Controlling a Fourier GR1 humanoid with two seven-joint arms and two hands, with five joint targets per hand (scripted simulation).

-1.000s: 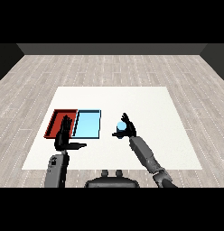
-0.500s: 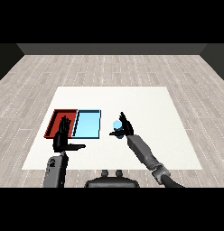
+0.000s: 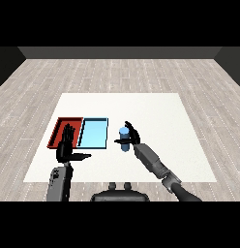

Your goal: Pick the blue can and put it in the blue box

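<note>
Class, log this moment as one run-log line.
right hand: curled round blue can | can: right of blue tray | left hand: open, over red tray

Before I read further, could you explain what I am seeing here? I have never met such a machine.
You are looking down from a humanoid robot's head across a white table. Its two grey forearms come in from the lower corners, each ending in a black hand. The right hand is curled round a blue can, which stands upright just right of the light blue tray. A red tray lies beside that tray, on its left. The left hand is open, with straight fingers, in front of the red tray and holding nothing. The can is not yet in the light blue tray.
</note>
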